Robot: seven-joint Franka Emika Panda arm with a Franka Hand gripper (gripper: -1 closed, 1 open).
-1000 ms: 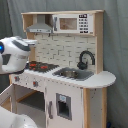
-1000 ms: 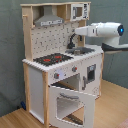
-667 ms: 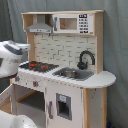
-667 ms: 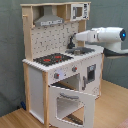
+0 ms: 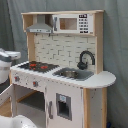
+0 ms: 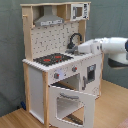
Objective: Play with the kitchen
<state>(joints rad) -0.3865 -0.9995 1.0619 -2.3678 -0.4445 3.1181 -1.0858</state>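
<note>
Kitchen (image 6: pixel 57 70) standing on wooden floor (image 6: pixel 112 107), oven door (image 6: pixel 72 102) hanging open; arm (image 6: pixel 107 47) hovering in front of kitchen, away from sink (image 5: pixel 72 74) and faucet (image 6: pixel 75 41); end effector state: cannot tell; risking clipping faucet or hood (image 6: pixel 49 20) if swinging blind

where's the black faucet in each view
First exterior view: the faucet stands right of centre, behind the sink.
Second exterior view: the faucet sits at centre, just left of the robot arm.
Shared landmark: the red-ringed stovetop, which lies on the faucet's left in both exterior views.
</note>
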